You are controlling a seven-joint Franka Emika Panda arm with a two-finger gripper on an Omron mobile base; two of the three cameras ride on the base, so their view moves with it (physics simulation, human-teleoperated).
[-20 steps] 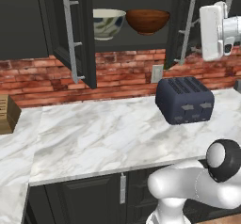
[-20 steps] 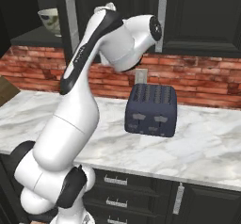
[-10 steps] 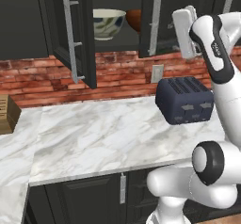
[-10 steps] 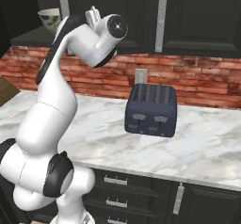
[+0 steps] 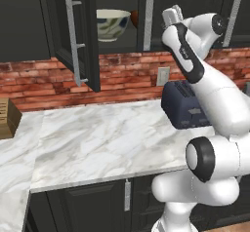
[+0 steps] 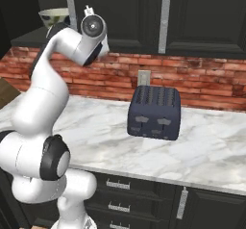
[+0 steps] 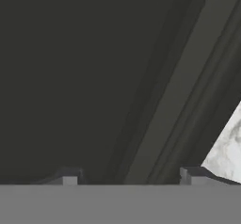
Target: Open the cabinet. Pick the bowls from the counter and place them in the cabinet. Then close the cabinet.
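Observation:
The cabinet's left door (image 5: 83,36) stands swung out over the counter (image 5: 97,143). Its right door (image 5: 155,11), with a long silver handle (image 5: 148,19), is nearly flush with the front. Inside on the shelf sits the cream-white bowl with blue marks (image 5: 113,24) (image 6: 53,16). A sliver of the reddish-brown bowl (image 5: 134,17) peeks out beside the right door's edge. My gripper (image 5: 169,15) is raised against the right door's face, just right of its handle. In the hand view my gripper (image 7: 131,176) is open, the dark door panel close in front and nothing between its fingertips (image 7: 69,176).
A dark blue toaster (image 5: 183,104) (image 6: 154,112) stands on the counter by the brick wall, under my arm. A wooden block (image 5: 7,116) sits at the counter's far left. A wall outlet (image 5: 162,75) is above the toaster. More dark cabinets with silver handles (image 6: 165,21) hang to the right.
The right cabinet door has swung leftward toward shut, with my hand following it. The reddish-brown bowl, plainly seen before, is now almost covered by the door.

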